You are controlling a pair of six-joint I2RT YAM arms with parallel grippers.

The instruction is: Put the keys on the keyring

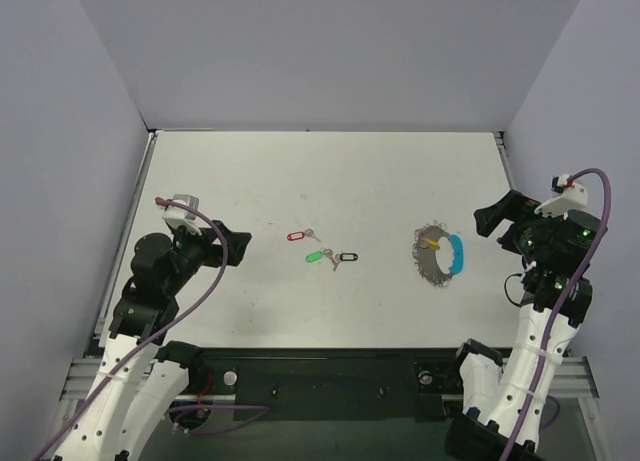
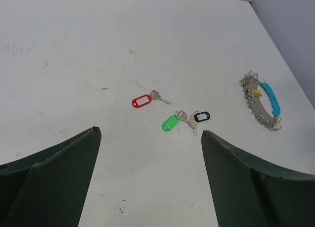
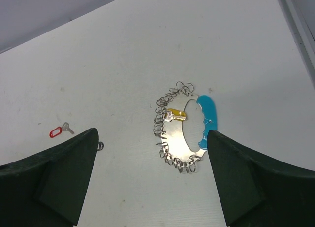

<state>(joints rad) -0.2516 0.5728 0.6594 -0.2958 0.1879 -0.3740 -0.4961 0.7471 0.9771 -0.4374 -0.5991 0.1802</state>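
Keyring (image 1: 432,266) lies flat on the right part of the table (image 1: 350,171) in the overhead view: one flat metal loop with small wire rings along its edge and one blue segment (image 1: 456,253) on its right side. We see the yellow-tagged key (image 1: 431,243) lying across the far part of the loop; whether it is threaded on we cannot tell. Three more keys lie loose near the middle of the table, well apart from the keyring: the red-tagged key (image 1: 297,235), then, nearer and to the right, the green-tagged key (image 1: 316,255) and the black-tagged key (image 1: 347,256) close together. That makes four keys. Both arms are bent up at the table's sides. The left claw (image 1: 243,249) points right toward the loose keys, and the right claw (image 1: 482,223) points left toward the keyring.

From the left wrist, we see that claw's two fingers (image 2: 54,178) spread wide and holding nothing. The red, green and black tags lie on the table beyond them, the green and black keys touching at their metal ends.

From the right wrist, the right claw's fingers (image 3: 256,182) also stand wide apart and empty. The keyring lies between and just beyond them, and the yellow tag sits on its metal beside the opening.
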